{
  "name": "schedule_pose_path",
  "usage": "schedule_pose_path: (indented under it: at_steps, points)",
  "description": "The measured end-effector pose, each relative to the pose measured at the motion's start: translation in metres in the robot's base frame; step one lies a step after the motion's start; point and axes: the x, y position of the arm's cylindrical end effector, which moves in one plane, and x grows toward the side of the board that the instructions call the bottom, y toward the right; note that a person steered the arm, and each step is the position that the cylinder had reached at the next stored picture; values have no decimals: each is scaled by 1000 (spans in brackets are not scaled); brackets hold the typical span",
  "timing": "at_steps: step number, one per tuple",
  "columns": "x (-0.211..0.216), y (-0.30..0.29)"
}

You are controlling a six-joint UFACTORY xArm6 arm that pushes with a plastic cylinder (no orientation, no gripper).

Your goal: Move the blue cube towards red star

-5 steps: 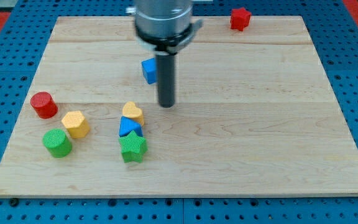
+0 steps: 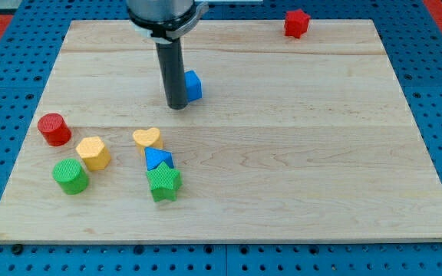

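1. In the half second just gone I have swung my tip (image 2: 176, 106) from the view's right of the blue cube (image 2: 193, 85) round to its left. It now rests on the table (image 2: 321, 153) just beside the cube's lower left edge, seemingly touching it.
2. The blue cube has shifted slightly to the view's right, and the yellow heart (image 2: 148, 138) has slid a little left, so the rod evidently brushed it in passing.
3. The red star (image 2: 296, 23) sits at the table's top edge, well apart from the cube, up and to the view's right.
4. There is no gripper on this rig, only the rod, so nothing opens, closes or holds.
5. My reading: the tip is now on the correct side for the push. Driving right and slightly upward should carry the cube towards the star, though most of the travel remains.
6. The risk is the cube slipping off the rounded rod if the push is off-centre.
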Motion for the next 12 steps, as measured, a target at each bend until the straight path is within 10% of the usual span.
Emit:
schedule_pose_path:
  at_steps: [4,12]
  points:
    - [-80,122]
    - [-74,-21]
